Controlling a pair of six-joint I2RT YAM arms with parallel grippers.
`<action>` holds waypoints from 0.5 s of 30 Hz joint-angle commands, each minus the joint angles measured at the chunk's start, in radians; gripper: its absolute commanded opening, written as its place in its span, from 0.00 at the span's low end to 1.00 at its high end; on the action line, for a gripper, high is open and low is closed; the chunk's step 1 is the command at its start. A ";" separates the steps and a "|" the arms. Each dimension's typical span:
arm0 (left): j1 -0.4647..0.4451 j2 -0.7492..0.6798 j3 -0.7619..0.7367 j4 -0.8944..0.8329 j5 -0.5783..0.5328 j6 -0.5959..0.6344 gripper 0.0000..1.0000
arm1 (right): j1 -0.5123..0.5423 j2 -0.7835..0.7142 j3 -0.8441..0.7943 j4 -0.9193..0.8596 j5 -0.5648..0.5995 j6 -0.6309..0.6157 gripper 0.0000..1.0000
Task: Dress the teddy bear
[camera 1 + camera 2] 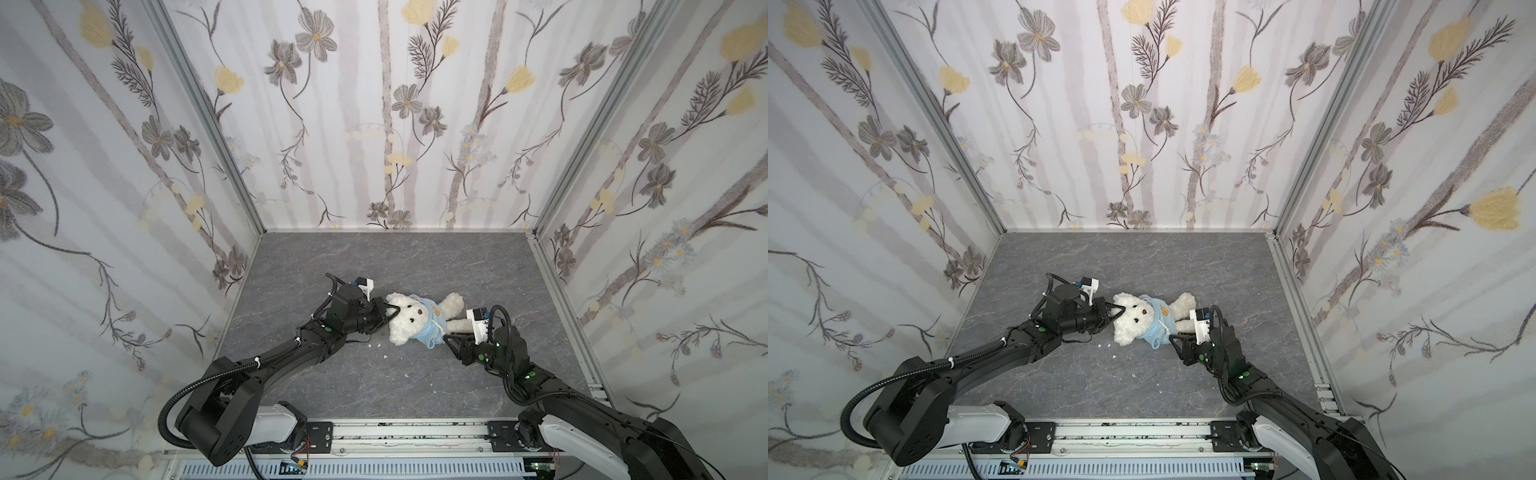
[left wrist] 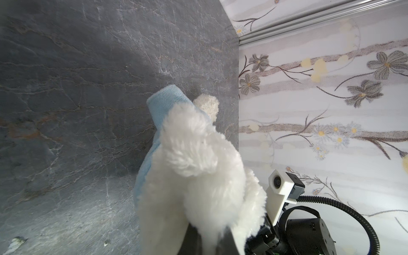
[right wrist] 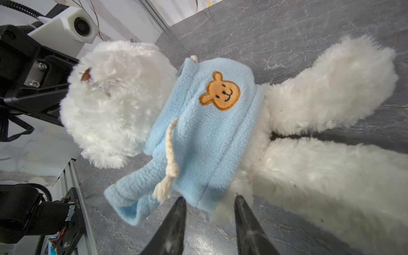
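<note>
The teddy bear (image 1: 409,319) (image 1: 1136,321) lies on its back on the grey table, head to the left and legs to the right. A light-blue hoodie (image 1: 433,323) (image 1: 1159,323) with an orange bear-face patch covers its torso. My left gripper (image 1: 388,311) (image 1: 1117,312) is shut on the white fur of the bear's head (image 2: 198,176), pinched at the jaws (image 2: 207,238). My right gripper (image 1: 446,338) (image 1: 1172,340) (image 3: 208,199) stands open at the near hem of the hoodie (image 3: 198,132), which hangs between the spread fingertips.
A limp hoodie sleeve (image 3: 128,205) and a cream drawstring (image 3: 170,154) lie toward the near side. Small white crumbs (image 1: 386,356) dot the table in front of the bear. Floral walls enclose three sides; a metal rail (image 1: 407,432) runs along the front.
</note>
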 commanded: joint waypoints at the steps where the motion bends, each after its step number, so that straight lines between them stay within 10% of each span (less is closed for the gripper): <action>1: 0.001 0.000 0.013 0.018 0.020 -0.012 0.00 | -0.032 0.035 0.012 0.086 -0.032 0.064 0.39; 15: 0.003 -0.003 0.023 0.010 0.026 0.017 0.00 | -0.117 0.224 0.055 0.235 -0.203 0.126 0.33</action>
